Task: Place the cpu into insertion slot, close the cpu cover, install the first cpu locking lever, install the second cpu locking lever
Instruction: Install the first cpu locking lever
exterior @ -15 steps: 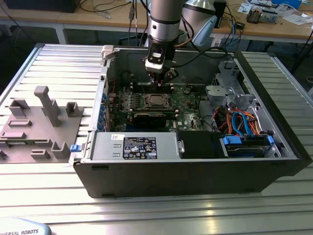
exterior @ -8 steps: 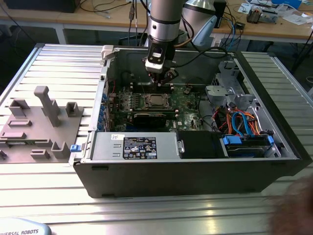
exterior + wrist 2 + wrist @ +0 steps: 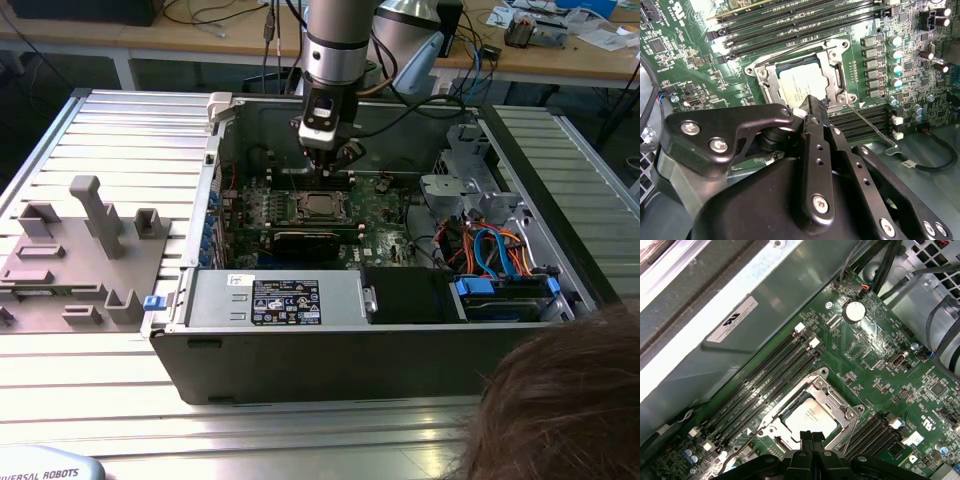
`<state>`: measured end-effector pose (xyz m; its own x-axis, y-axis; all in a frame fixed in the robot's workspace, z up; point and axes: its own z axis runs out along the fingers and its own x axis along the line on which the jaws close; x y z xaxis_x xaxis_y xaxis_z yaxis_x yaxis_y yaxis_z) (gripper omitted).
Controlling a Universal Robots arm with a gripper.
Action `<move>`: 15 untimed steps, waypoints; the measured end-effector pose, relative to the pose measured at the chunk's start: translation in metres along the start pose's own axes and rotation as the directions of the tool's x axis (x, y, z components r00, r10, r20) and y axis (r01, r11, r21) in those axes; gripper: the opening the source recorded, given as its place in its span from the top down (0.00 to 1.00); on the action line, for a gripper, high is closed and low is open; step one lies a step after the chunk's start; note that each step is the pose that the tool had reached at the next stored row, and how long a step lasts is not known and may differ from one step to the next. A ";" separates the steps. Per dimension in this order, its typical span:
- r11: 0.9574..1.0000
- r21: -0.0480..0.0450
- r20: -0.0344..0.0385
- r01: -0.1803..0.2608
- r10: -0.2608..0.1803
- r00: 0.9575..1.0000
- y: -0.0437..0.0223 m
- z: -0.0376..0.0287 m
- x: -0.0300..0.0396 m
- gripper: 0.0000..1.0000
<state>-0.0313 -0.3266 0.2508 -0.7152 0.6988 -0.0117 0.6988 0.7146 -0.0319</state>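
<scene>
in the insertion slot (image 3: 771, 430) lies the cpu (image 3: 810, 416), cpu cover (image 3: 832, 399) down.

Bright even light glares off the table (image 3: 300, 440), case wall (image 3: 805, 262) perhaps overexposed

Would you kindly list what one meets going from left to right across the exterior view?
Grey parts tray → white clip → cpu → blue and orange cables.

The cpu (image 3: 810, 417) lies within the cpu cover (image 3: 834, 396) (gripper (image 3: 808, 436) just beside).
</scene>
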 end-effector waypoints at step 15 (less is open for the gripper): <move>0.999 -0.001 0.001 0.043 -0.043 0.999 0.0000 0.0000 0.0000 0.89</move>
<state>-0.0313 -0.3266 0.2508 -0.7449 0.6671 -0.0117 0.6671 0.7443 -0.0318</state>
